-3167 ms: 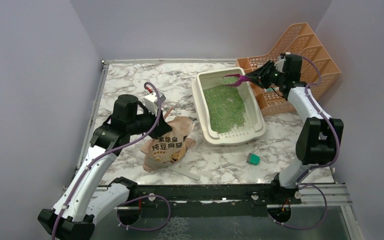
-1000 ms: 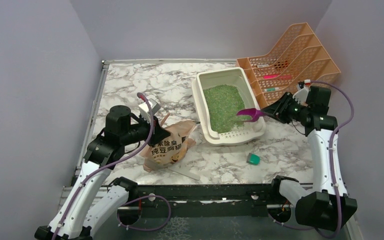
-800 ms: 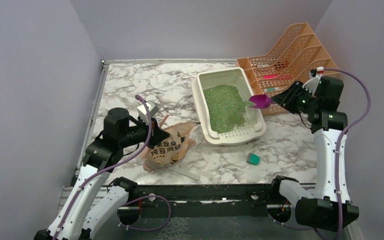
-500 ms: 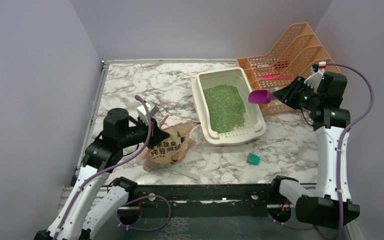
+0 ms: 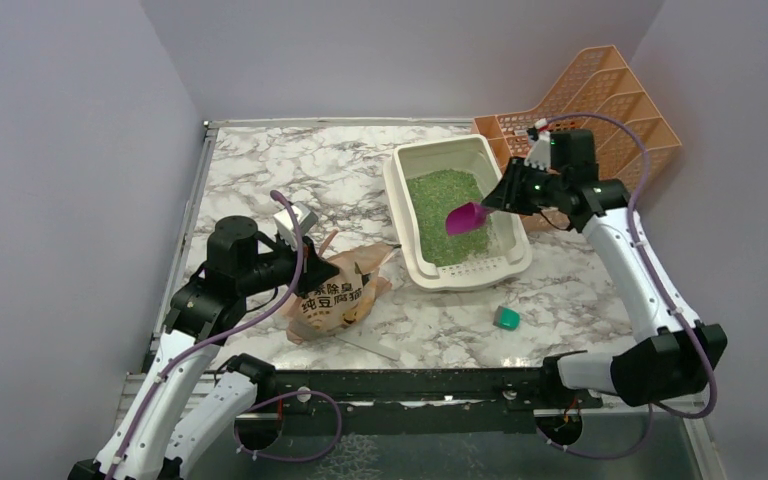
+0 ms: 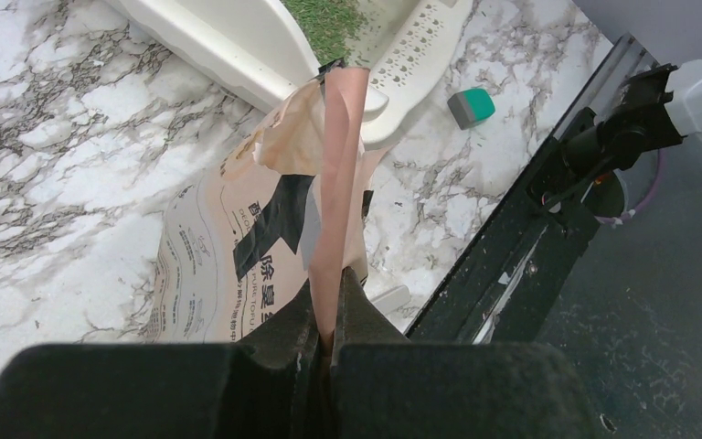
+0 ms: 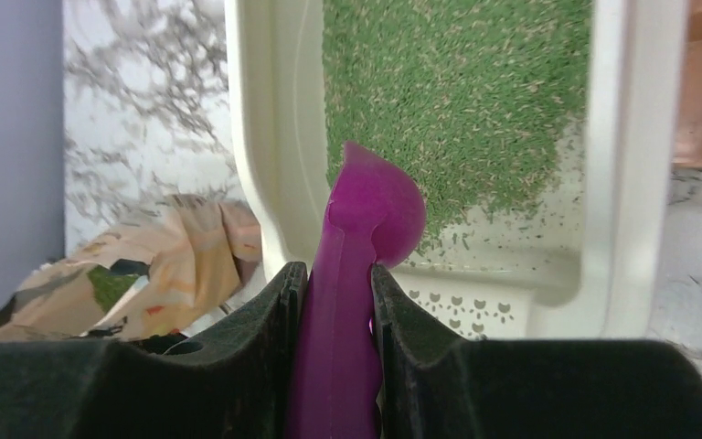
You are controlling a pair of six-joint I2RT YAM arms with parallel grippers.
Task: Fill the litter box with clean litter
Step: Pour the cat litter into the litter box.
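The cream-white litter box stands right of the table's centre, with green clean litter covering most of its floor. My right gripper is shut on the handle of a magenta scoop, whose bowl hangs over the litter. In the right wrist view the scoop points into the litter box, above the litter near its perforated near end. My left gripper is shut on the torn top edge of the tan paper bag. The left wrist view shows the bag's edge pinched in that gripper.
An orange mesh file rack stands right behind the litter box, close to my right arm. A small teal block lies on the marble in front of the box. A black rail runs along the near table edge. Purple walls close in on three sides.
My right arm has swung left from beside the orange rack, carrying the scoop over the box's rim to above the litter. The left arm and the bag have not moved.
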